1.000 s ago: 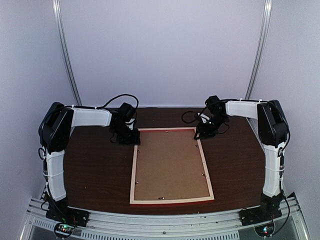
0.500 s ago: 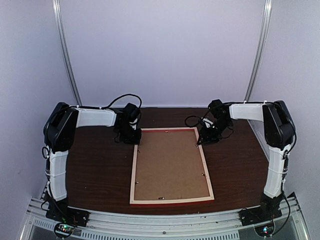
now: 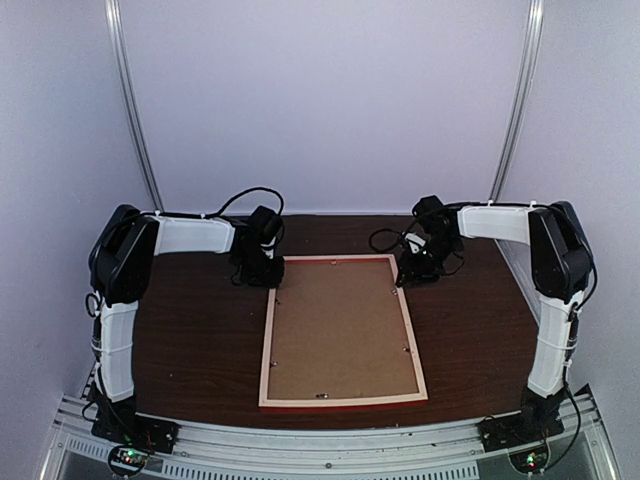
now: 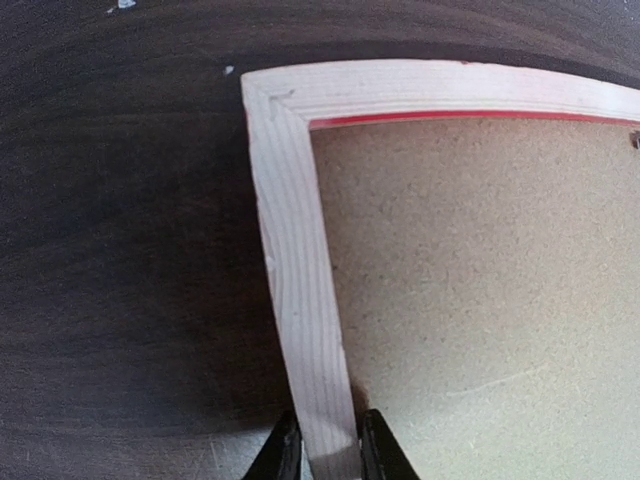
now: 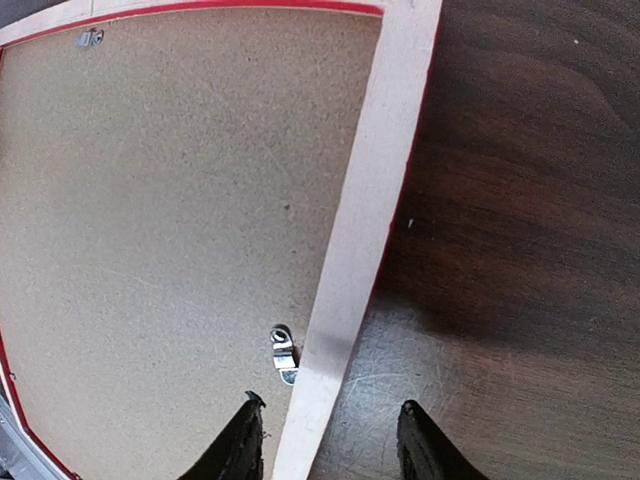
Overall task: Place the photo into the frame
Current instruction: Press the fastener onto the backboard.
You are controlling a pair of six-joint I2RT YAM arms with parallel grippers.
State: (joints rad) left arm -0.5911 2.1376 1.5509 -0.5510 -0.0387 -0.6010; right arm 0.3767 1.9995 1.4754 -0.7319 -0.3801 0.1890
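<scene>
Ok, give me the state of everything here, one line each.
frame: face down on the table, pale back up.
backing board: seated inside the frame.
metal tab: over the board's edge.
left gripper: jaws shut on the frame's left rail.
right gripper: jaws open, astride the right rail.

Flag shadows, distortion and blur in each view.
Top external: evenly lit, soft detail. Left wrist: the frame bows with lens distortion; the table looks smeared. Right wrist: sharper, with a dark shadow on the table beside the frame.

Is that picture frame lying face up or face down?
Face down. The frame shows its pale bare-wood back upward, and a brown backing board with a metal clip fills it.
</scene>
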